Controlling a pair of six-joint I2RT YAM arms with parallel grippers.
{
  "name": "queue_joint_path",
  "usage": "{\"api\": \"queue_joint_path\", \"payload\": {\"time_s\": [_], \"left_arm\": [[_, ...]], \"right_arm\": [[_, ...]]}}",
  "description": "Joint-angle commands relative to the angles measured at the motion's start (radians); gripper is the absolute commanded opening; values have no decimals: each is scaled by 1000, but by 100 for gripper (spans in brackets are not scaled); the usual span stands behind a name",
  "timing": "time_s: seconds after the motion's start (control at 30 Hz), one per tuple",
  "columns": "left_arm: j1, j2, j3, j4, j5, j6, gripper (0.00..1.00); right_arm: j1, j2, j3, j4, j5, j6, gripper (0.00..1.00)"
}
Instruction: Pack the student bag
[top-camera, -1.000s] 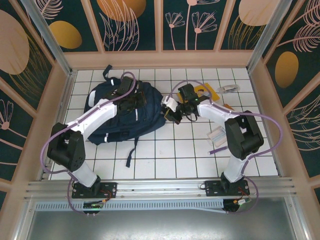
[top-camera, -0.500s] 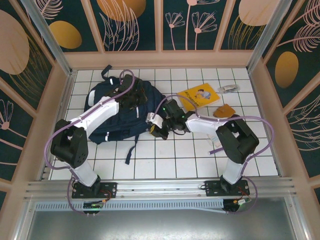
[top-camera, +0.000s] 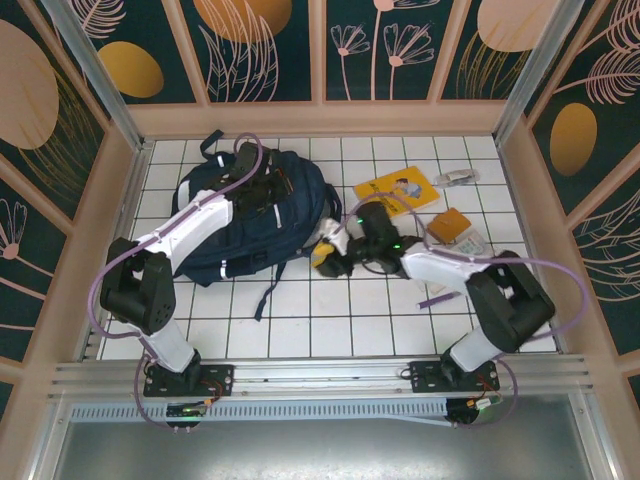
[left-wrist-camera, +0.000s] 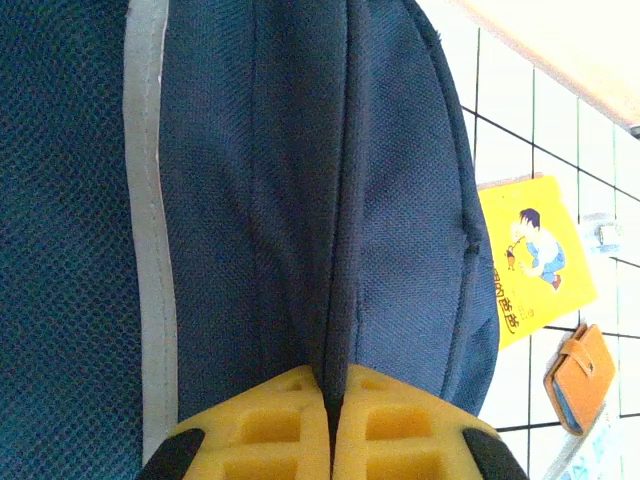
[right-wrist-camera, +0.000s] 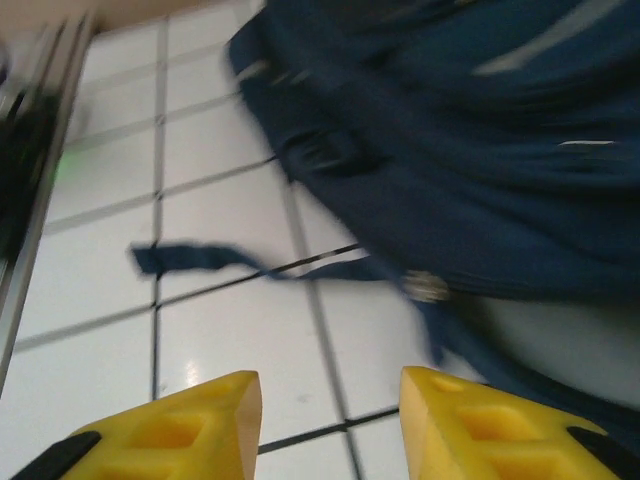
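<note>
While the student bag (top-camera: 240, 235) lies toward ten o'clock on the white worktop (top-camera: 330, 320), the left hand (top-camera: 263, 191) pinches a fold of its blue cloth, fingers pressed together. At the bag's four o'clock side, the right hand (top-camera: 324, 258) sits low with its fingers apart, holding nothing.

Right gripper (right-wrist-camera: 330, 390), jaws apart above bare table (top-camera: 330, 320) tiles: free passage directly beneath and toward the table's near edge. Ahead and to its right, the backpack (top-camera: 240, 225) blocks the way. A loose strap (right-wrist-camera: 190, 258) crosses the tiles ahead-left. Behind the gripper lie a booklet (top-camera: 398, 190), wallet (top-camera: 450, 224) and pen (top-camera: 434, 298).
</note>
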Motion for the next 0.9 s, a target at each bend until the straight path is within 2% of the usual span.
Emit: {"api": "queue_joint_path", "payload": {"time_s": [0.0,0.07,0.17,0.3,0.33,0.43,0.6,0.67,0.73,0.8,0.87], "left_arm": [[10,-55,22,64,35,131,0],[10,-54,26,59,64,185,0],[10,-46,39,56,133,256,0],[10,-31,66,53,197,304,0],[12,-27,72,54,206,307,0],[14,-7,95,52,217,320,0],[27,5,145,33,233,340,0],[32,38,161,24,245,357,0],[36,53,189,0,251,378,0],[44,72,225,-31,266,405,0],[54,92,267,-65,268,428,0]], "right_arm": [[-99,-82,-47,258,64,287,45],[-156,-75,-13,265,149,422,46],[-204,-11,75,231,177,633,49],[-193,119,171,225,68,907,52],[-182,143,177,248,56,970,57],[-159,191,189,295,37,1056,58],[-131,261,240,230,57,1065,56],[-127,280,244,272,23,1072,51],[-127,294,240,355,-32,1096,33],[-128,302,236,413,-55,1123,21],[-134,305,229,431,-51,1143,18]]}}
